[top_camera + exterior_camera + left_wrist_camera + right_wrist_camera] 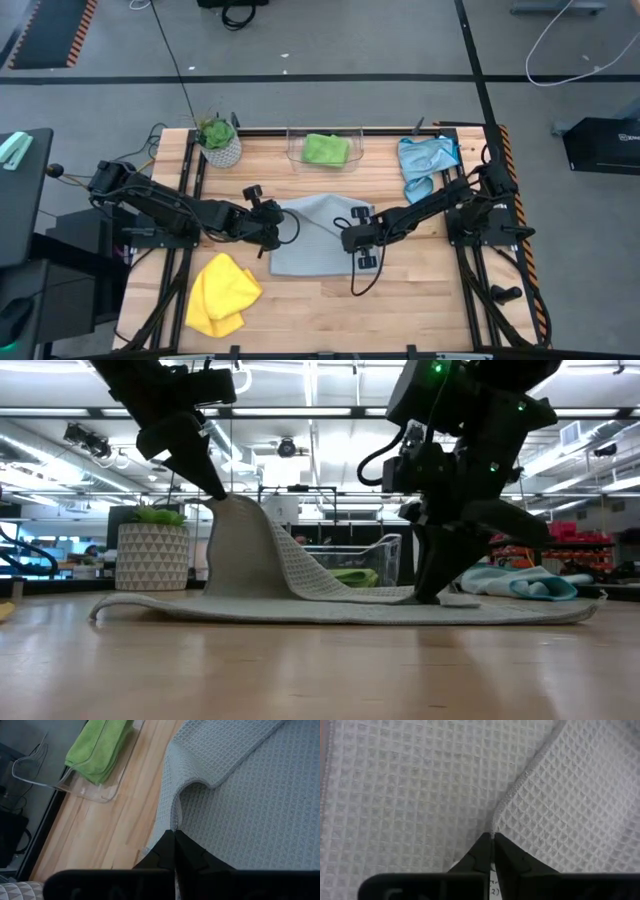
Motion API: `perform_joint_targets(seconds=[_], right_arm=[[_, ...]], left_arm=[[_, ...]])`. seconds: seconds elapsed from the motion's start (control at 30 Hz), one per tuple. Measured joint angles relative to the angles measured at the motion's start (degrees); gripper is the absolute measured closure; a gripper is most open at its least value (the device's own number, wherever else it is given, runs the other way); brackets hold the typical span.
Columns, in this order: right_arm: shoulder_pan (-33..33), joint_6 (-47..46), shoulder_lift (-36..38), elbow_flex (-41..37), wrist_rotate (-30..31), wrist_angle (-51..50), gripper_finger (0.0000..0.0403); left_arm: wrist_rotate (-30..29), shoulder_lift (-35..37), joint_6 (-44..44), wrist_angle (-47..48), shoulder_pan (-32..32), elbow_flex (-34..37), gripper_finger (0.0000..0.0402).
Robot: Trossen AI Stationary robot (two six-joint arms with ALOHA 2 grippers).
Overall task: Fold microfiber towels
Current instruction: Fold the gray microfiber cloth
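- Pale grey waffle-weave towel (312, 245): lies at the middle of the wooden table (400, 300), mostly flat, with its left edge lifted into a peak and one corner turned over onto the cloth.
- Left gripper (272, 228): at the grey towel's left edge. The left wrist view shows its fingers (167, 851) pressed together, pinching the hem of the cloth; in the low view this pinched edge (232, 502) stands well above the table.
- Right gripper (358, 240): down on the right part of the grey towel. In the right wrist view its fingers (485, 851) meet at the hem of the folded-over corner, closed on that edge at table height.
- Bright green towel (326, 149): folded, inside the clear plastic bin (296, 155) at the far edge of the table.
- Light blue towel (424, 163): crumpled at the far right corner.
- Yellow towel (220, 295): bunched at the near left, apart from the grey one.
- Potted plant (219, 142): in a white patterned pot, far left, beside the bin.
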State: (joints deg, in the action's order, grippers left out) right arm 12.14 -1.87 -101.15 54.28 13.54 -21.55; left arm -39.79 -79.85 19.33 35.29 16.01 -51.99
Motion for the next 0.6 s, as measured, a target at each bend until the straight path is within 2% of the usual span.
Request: perform_joint_targets(seconds=[0.13,0.3,0.6], right_arm=[[-0.04,0.08,2.92,0.04,1.47,-0.39,0.0380],[-0.02,-0.34,10.26,0.07,3.91,-1.72,0.0380],[-0.30,-4.71,19.57,0.04,10.46,-11.57,0.0382]], left_arm=[[0.00,0.00,-0.05,0.06,-0.02,0.00,0.0396],[-0.01,0.00,-0.26,0.09,-0.24,0.00,0.0396],[-0.68,-0.02,-0.43,0.10,-0.37,0.00,0.0396]])
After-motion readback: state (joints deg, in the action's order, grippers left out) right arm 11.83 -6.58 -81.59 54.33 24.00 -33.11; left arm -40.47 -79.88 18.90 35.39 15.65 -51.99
